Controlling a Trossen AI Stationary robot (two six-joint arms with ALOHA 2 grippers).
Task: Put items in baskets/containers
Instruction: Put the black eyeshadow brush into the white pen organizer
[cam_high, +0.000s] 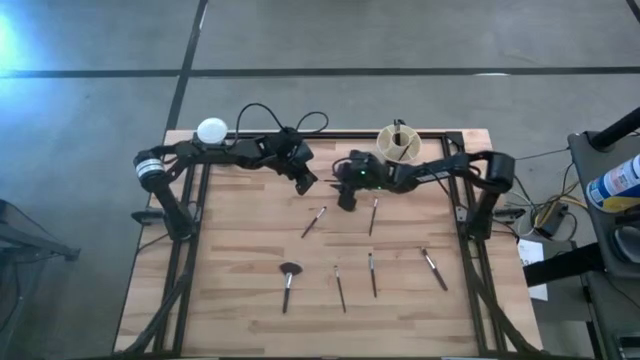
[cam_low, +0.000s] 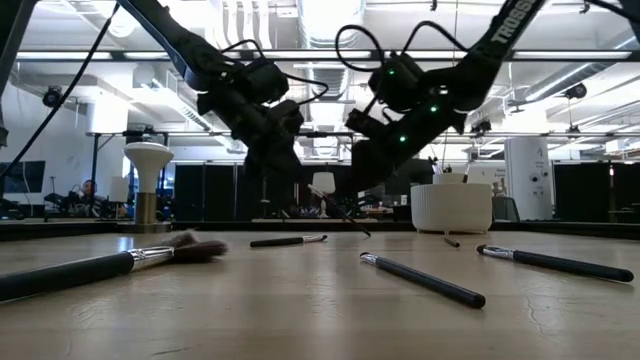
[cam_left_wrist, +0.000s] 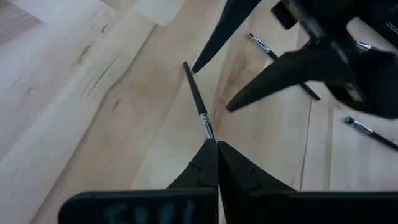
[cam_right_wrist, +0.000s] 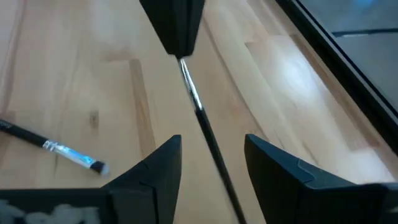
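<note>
My left gripper (cam_left_wrist: 212, 147) is closed on the tip of a thin brush (cam_left_wrist: 198, 104), held above the table (cam_high: 240, 300). My right gripper (cam_right_wrist: 211, 155) stands open around its handle. I should close the right one firmly before the left releases, then carry it to the cup (cam_high: 399, 143) behind.

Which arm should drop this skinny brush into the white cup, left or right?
Probably the right. The cup stands on the right arm's side of the table, and the right gripper has its open fingers either side of the brush that the left gripper pinches shut.
</note>
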